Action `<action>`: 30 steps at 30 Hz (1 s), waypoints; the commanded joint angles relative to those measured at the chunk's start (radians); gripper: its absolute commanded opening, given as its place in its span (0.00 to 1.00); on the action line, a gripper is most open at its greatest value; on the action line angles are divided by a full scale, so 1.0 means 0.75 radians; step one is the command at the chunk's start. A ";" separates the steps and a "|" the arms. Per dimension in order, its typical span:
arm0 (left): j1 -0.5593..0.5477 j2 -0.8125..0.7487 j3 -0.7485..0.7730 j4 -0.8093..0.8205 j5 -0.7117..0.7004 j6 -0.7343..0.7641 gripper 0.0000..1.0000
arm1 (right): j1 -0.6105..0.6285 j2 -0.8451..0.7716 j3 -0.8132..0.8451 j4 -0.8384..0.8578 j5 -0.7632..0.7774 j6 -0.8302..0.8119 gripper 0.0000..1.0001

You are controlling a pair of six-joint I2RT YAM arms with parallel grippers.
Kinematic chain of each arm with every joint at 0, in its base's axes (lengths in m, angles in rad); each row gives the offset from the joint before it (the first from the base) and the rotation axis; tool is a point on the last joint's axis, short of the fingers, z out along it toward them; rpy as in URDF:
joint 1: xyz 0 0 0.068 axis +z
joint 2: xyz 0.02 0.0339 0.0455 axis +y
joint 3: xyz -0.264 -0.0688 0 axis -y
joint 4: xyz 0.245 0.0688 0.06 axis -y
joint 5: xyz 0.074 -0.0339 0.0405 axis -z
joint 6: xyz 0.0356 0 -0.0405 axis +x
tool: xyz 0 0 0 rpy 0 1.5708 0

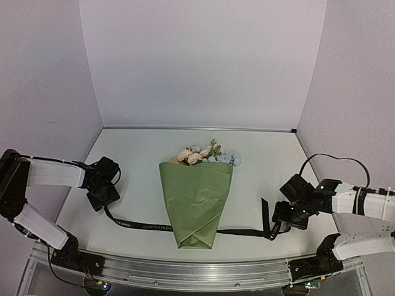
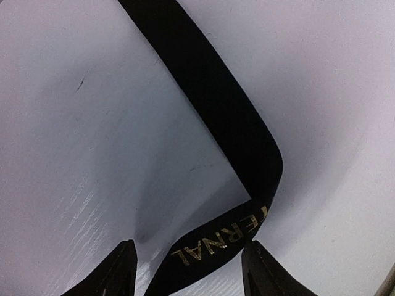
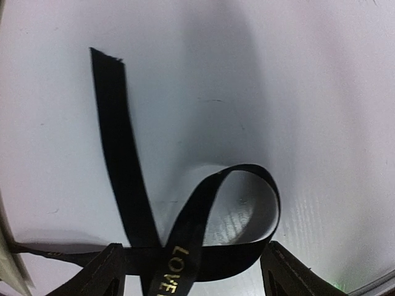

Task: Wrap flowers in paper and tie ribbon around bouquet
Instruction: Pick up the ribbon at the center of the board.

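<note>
The bouquet lies in the middle of the table, a cone of olive-green paper point(image 1: 196, 200) with its point toward me. The pink, cream and blue flowers point(image 1: 203, 155) stick out of its far end. The black ribbon point(image 1: 139, 225) passes under the cone's lower part and comes out on both sides. My left gripper point(image 1: 106, 203) hovers open over the ribbon's left end. In the left wrist view a folded stretch of ribbon point(image 2: 247, 148) lies between the spread fingers point(image 2: 120, 274). Over the right end, my right gripper point(image 1: 276, 225) is open too, with a ribbon loop point(image 3: 247, 185) between its fingers point(image 3: 287, 274).
White table point(image 1: 136, 154) enclosed by pale walls on three sides. A metal rail point(image 1: 185, 266) runs along the near edge, with both arm bases on it. The right arm's cable point(image 1: 336, 159) arcs above its wrist.
</note>
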 commanded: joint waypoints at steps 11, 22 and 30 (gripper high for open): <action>0.056 0.060 -0.047 0.140 0.023 0.045 0.37 | -0.042 0.172 0.038 0.098 0.010 0.022 0.60; 0.058 0.073 -0.074 0.196 0.077 0.061 0.05 | -0.037 -0.046 0.034 -0.072 0.010 0.012 0.70; 0.057 0.063 -0.068 0.199 0.094 0.061 0.00 | -0.008 0.023 -0.027 0.080 -0.067 0.114 0.61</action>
